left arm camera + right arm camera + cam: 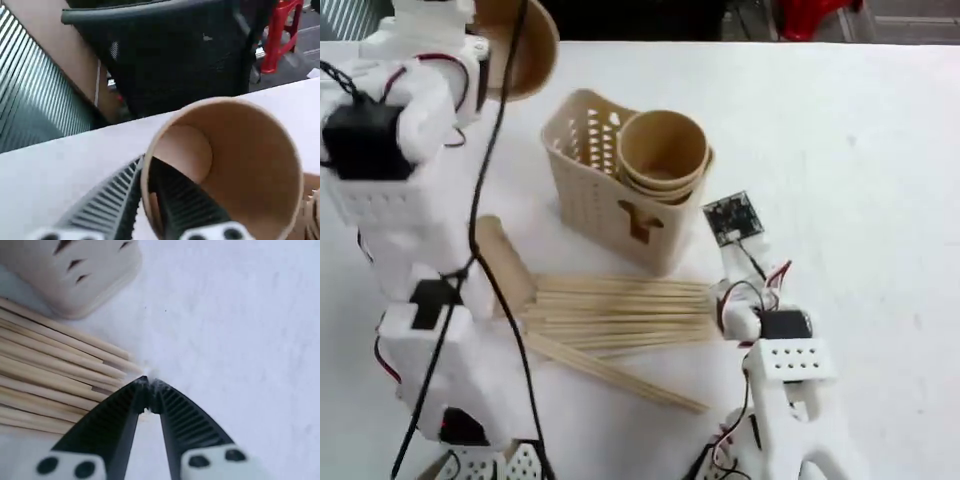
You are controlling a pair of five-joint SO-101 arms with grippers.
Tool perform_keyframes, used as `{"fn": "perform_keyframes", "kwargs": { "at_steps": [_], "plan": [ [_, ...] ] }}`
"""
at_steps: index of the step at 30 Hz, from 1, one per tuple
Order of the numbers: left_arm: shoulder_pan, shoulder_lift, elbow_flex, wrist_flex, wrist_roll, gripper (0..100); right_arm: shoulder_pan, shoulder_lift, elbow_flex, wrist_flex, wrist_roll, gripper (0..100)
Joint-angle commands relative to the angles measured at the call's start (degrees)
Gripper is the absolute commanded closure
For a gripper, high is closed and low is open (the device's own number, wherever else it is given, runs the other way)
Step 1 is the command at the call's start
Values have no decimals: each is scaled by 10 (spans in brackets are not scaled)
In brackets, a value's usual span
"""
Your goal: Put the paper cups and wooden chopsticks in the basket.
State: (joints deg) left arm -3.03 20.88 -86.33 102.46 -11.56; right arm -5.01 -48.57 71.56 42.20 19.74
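the left gripper (147,167) pinches a paper cup (250,165) by its rim; it could slip short of the basket (585,200). the right gripper (149,384), pressed together, may scatter the chopsticks (50,375).

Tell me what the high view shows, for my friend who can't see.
A beige basket holding stacked paper cups stands mid-table, with wooden chopsticks lying in front of it. The left arm holds another paper cup near the basket; the right arm sits by the chopsticks' ends.
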Motion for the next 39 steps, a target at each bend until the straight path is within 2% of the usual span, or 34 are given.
{"fn": "perform_keyframes", "kwargs": {
  "at_steps": [1,9,12,22,28,33,39],
  "plan": [
    [62,-86,49,2,6,977,28,-9,-8,-20,1,978],
    [232,-276,390,-5,-11,977,36,-53,1,-15,0,978],
    [263,-297,449,-28,-15,977,33,-92,22,-15,0,978],
    [268,-296,445,-111,26,977,33,-238,91,-15,2,978],
    [264,-296,559,-206,25,977,15,-275,105,4,5,978],
    [262,-297,649,-236,25,969,-4,-282,105,19,5,978],
    [253,-297,675,-241,22,855,-3,-282,105,18,5,978]
  ]
}}
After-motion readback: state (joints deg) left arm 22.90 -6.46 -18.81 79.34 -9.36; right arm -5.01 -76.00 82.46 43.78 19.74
